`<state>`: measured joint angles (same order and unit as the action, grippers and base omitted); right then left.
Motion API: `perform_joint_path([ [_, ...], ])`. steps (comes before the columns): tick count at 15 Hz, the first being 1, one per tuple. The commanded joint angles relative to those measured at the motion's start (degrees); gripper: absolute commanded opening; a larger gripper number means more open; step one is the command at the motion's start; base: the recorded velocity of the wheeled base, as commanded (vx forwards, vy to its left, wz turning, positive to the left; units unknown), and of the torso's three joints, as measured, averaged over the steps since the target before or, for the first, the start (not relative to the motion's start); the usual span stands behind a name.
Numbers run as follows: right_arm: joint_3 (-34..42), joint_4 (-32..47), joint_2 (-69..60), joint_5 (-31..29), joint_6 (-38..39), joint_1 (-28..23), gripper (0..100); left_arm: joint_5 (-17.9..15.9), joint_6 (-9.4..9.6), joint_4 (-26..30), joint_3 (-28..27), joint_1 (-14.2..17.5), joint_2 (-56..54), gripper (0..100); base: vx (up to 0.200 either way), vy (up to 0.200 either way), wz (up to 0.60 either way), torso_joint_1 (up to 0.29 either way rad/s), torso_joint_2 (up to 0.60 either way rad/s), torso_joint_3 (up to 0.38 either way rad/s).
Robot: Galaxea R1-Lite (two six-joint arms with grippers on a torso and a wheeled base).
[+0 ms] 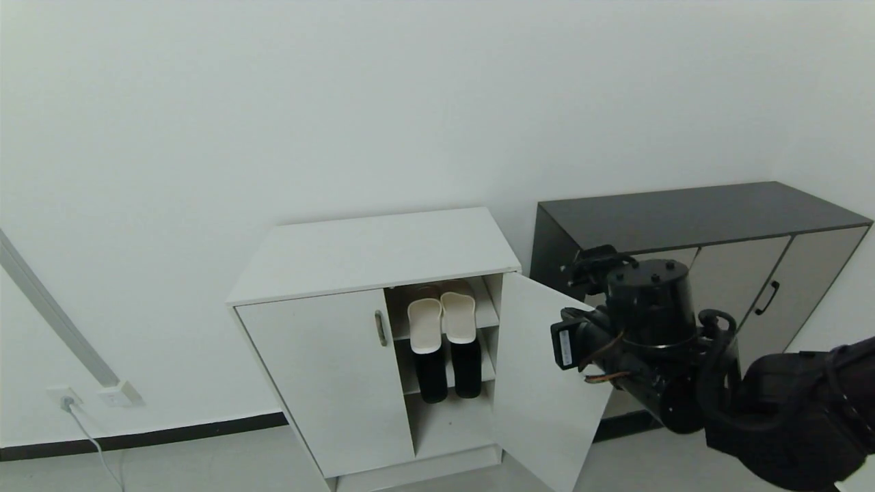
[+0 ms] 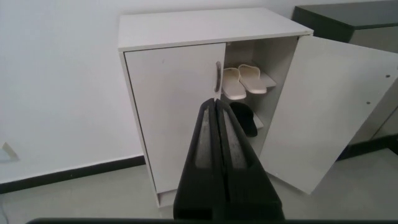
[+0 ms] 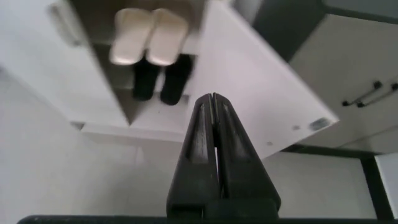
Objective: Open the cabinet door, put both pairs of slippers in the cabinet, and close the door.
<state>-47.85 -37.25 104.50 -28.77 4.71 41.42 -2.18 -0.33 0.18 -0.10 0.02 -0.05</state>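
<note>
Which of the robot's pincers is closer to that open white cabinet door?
Right. The right pincer hovers, shut, close beside the open door; the left pincer, also shut, sits farther back, facing the closed door.

Lighting's pretty easy here: bright, soft and even, looks like it comes from overhead, no hard-edged shadows. In the head view the wall [image 1: 273, 102] at 12 o'clock is bright and plain, greying a bit toward 9. The white cabinet [image 1: 376, 249] at 6 o'clock is shaded inside. The cream slippers [image 1: 442, 316] read fine, and the black slippers [image 1: 449, 369] under them stand out clearly too. There's a dull sheen on the dark cabinet [image 1: 690, 208] top at 3, no real glare.
</note>
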Motion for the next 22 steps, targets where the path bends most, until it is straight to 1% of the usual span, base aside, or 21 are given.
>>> perform_joint_path([
  [1, -4.3, 0.3, 2.9, 3.1, -0.3, -6.3, 0, 0.0, -0.02, 0.0, 0.0, 0.1, 0.0, 0, 0.0, 0.0, 0.0, 0.0, 0.0, 0.0],
  [2, -5.1, 0.3, 3.7, 3.8, -0.3, -7.2, 0, 0.0, -0.02, 0.0, 0.0, 0.1, 0.0, 0, 0.0, 0.0, 0.0, 0.0, 0.0, 0.0],
  [5, -11.0, 0.3, 9.3, 8.1, -0.2, -13.2, 0, 0.0, -0.02, 0.0, 0.0, 0.1, 0.0, 0, 0.0, 0.0, 0.0, 0.0, 0.0, 0.0],
  [11, -17.8, 0.0, 18.5, 12.2, 0.3, -19.0, 0, 0.0, -0.02, 0.0, 0.0, 0.1, 0.0, 0, 0.0, 0.0, 0.0, 0.0, 0.0, 0.0],
  [13, -20.8, -0.1, 22.0, 12.8, 0.9, -20.6, 0, 0.0, -0.02, 0.0, -0.1, 0.1, 0.0, 0, 0.0, 0.0, 0.0, 0.0, 0.0, 0.0],
  [17, -24.0, -0.1, 26.0, 13.7, 2.1, -22.3, 0, 0.0, -0.02, 0.0, 0.0, 0.1, 0.0, 0, 0.0, 0.0, 0.0, 0.0, 0.0, 0.0],
  [22, -24.7, -0.1, 28.0, 13.8, 2.2, -22.8, 0, 0.0, -0.02, 0.0, -0.1, 0.1, 0.0, 0, 0.0, 0.0, 0.0, 0.0, 0.0, 0.0],
])
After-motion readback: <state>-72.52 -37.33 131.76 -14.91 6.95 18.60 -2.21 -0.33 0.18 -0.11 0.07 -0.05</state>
